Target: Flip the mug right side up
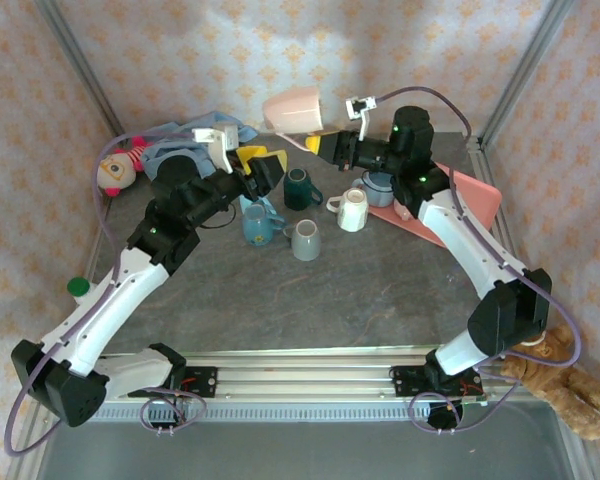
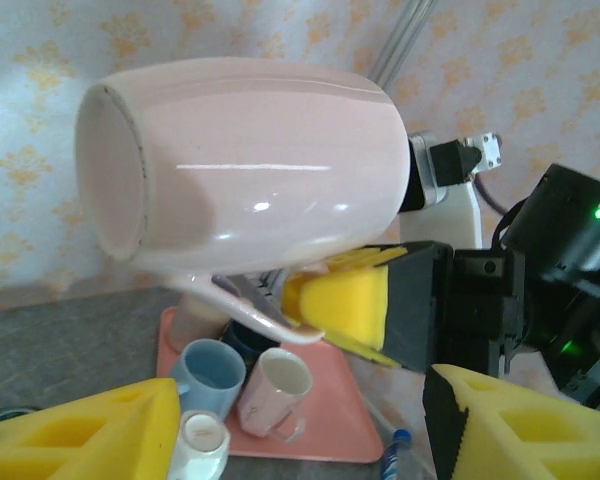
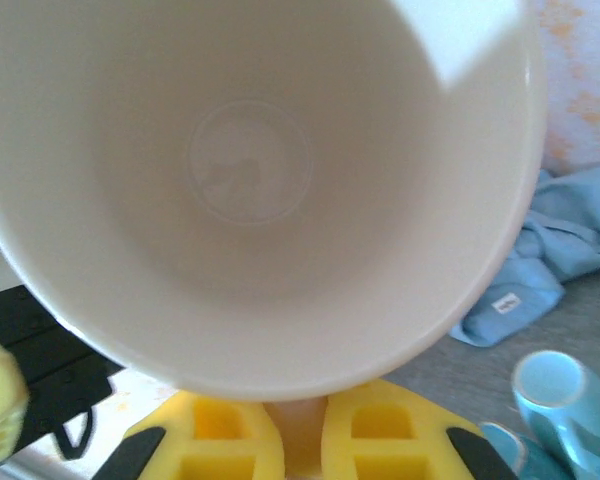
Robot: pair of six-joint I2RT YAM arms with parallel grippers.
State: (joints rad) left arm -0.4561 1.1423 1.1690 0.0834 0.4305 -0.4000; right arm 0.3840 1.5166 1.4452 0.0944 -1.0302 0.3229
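Note:
A large pale pink mug (image 1: 293, 110) hangs on its side above the back of the table. My right gripper (image 1: 322, 146) is shut on its handle (image 2: 242, 306), one yellow pad (image 2: 346, 304) pressed against the loop. In the right wrist view I look straight into the mug's hollow (image 3: 250, 170), and the handle sits pinched between the pads of my right gripper (image 3: 300, 440). My left gripper (image 2: 300, 440) stands open just below the mug, touching nothing, its fingers (image 2: 92, 430) spread wide. From above, the left gripper (image 1: 262, 166) is left of and below the mug.
Several mugs stand mid-table: dark green (image 1: 300, 188), blue (image 1: 258, 225), grey (image 1: 305, 240), white (image 1: 352, 210). A pink tray (image 1: 472, 200) lies at the right. A doll (image 1: 120, 170) and a blue cloth (image 1: 195, 135) sit back left. A plush bear (image 1: 565, 385) lies near right.

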